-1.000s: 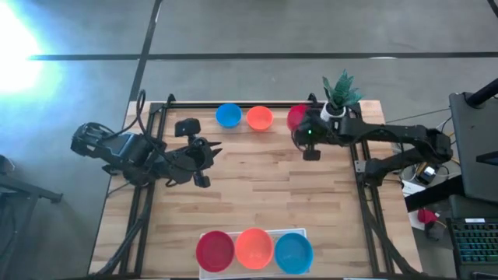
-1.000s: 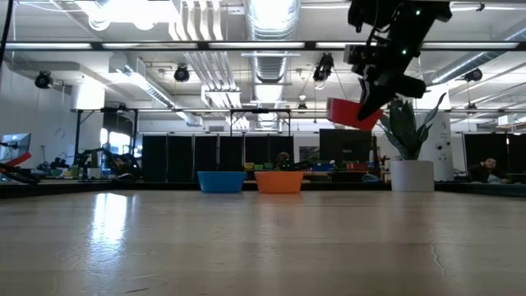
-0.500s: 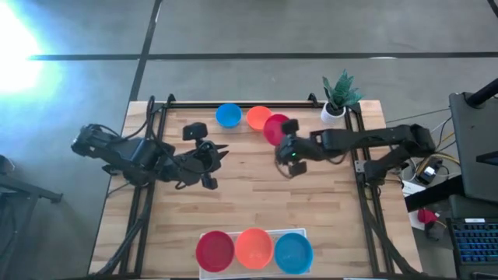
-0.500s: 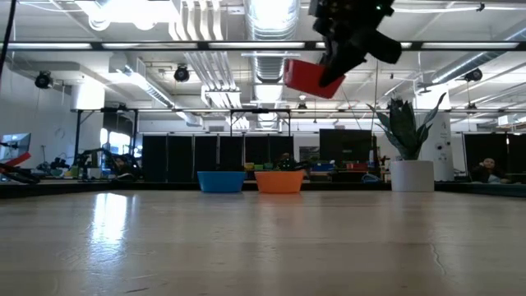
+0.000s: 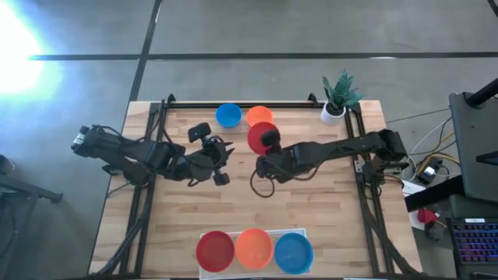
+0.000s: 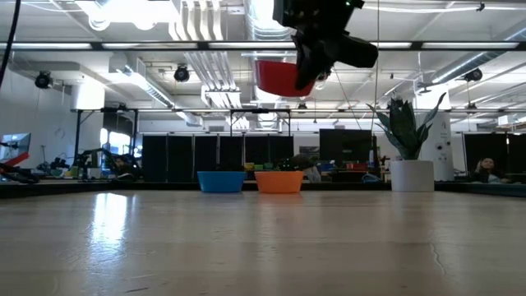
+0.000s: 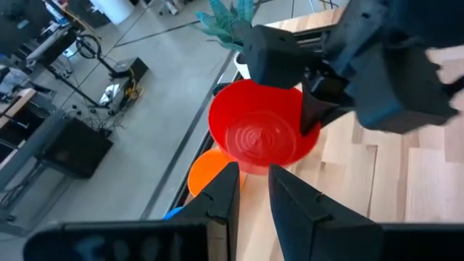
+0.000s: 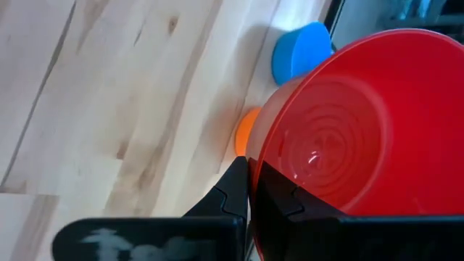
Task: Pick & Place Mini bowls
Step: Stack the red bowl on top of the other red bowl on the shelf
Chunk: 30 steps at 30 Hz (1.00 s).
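A red mini bowl (image 5: 261, 135) hangs high over the table's middle, and my right gripper (image 5: 270, 149) is shut on it. In the low view it (image 6: 279, 76) is well above the wood. My left gripper (image 5: 221, 158) stands open just left of it, fingers (image 7: 225, 197) pointing at the bowl (image 7: 255, 135) with nothing between them. A blue bowl (image 5: 228, 115) and an orange bowl (image 5: 260, 116) rest on their bases at the far edge. My right gripper pinches the red bowl's rim (image 8: 251, 165), one finger (image 8: 233, 190) outside the wall and the other inside the hollow. The fingers come slanting down from the table's right. The bowl is lifted clear of the table, tilted a little, its opening mostly upward.
A white tray (image 5: 303, 233) at the near edge holds a red (image 5: 215, 250), an orange (image 5: 254, 247) and a blue bowl (image 5: 293, 252). A white pot with a green plant (image 5: 334, 99) stands in the far right corner. Black frame rails run along the table's sides.
My right gripper has carried the red bowl from beside the plant toward the table's left and a little nearer, rising slightly and rolling. The bowl stays clear of the table. My left gripper has crept toward the table's right, toward the bowl, and sunk a little.
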### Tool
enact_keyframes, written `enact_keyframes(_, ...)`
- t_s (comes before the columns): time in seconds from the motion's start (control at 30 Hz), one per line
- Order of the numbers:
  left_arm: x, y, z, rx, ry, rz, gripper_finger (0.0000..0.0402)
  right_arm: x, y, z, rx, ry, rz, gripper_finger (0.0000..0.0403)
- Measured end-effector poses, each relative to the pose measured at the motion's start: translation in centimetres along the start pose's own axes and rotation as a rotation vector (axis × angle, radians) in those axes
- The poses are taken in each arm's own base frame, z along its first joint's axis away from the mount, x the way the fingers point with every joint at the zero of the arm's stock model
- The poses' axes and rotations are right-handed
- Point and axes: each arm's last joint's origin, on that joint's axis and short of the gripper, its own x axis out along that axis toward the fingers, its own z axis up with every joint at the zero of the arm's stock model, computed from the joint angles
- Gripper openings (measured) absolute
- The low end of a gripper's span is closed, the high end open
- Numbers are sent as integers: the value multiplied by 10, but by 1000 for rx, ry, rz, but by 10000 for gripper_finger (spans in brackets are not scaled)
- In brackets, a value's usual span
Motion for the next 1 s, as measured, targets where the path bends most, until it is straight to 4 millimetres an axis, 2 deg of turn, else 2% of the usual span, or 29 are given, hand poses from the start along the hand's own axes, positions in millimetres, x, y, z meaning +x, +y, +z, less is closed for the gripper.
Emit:
enact_keyframes(0.5,39,-7,-22,-124,-54,63,71,-19,7,11,-48,-13,-112,8)
enact_keyframes(1.0,72,0,-19,-216,-80,103,71,-22,8,13,-42,-16,-136,8)
